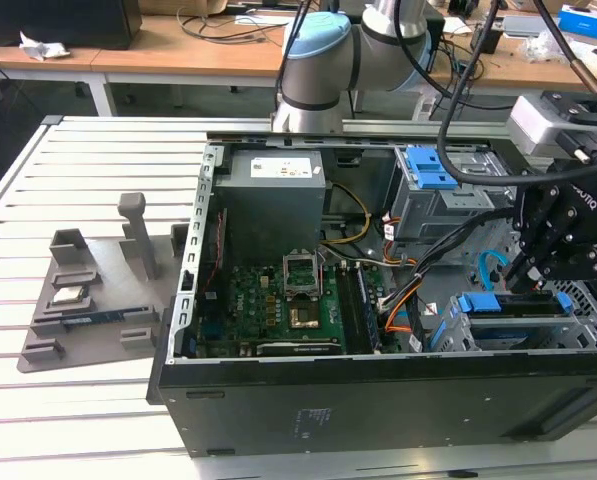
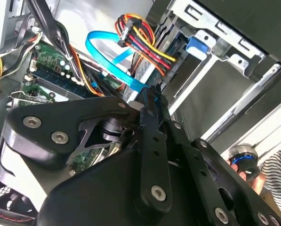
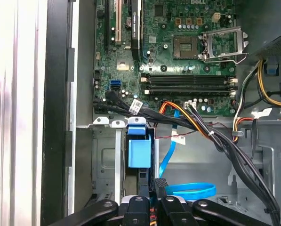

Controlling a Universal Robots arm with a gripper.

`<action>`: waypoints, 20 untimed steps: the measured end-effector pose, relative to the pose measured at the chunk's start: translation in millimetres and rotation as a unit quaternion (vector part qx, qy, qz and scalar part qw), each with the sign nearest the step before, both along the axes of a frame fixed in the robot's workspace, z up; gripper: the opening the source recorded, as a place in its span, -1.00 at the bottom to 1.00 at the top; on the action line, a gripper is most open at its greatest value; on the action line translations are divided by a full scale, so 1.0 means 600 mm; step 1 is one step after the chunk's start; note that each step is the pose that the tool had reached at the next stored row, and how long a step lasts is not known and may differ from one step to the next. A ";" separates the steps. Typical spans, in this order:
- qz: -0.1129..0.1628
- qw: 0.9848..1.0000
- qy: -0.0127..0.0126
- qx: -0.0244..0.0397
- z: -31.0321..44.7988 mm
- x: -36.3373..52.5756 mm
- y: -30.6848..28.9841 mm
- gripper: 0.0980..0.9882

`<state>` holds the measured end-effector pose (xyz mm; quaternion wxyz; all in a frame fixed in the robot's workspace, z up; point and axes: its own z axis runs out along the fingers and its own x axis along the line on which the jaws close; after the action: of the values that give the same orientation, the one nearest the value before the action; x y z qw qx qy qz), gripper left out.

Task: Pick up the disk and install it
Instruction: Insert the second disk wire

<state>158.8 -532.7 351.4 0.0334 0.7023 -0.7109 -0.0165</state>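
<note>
The black two-fingered tool (image 1: pixel 531 268) reaches down into the open black computer case (image 1: pixel 378 400), fingers together just beside the blue-bracketed silver disk (image 3: pixel 139 153), which stands on edge in its grey metal bay at the tool's 12 o'clock in the first wrist view.

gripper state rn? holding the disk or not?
Gripper: fingers together just beside the blue-bracketed disk in its drive bay; it is not holding the disk.

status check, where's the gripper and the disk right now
Black gripper low inside the open computer case, over the drive bay. Blue-bracketed silver disk standing in the bay slot beneath it. Black cable bundle and blue ribbon cable close alongside.
</note>
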 end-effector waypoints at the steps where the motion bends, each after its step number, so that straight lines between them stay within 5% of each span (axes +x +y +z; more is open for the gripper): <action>1: 0.000 1.000 0.000 0.000 -0.002 0.001 0.0000 -0.86; 20: 0.000 1.000 0.000 -0.001 -0.021 0.006 -0.0047 -0.86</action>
<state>162.7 -535.5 339.0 0.0343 0.7022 -0.7110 -0.0160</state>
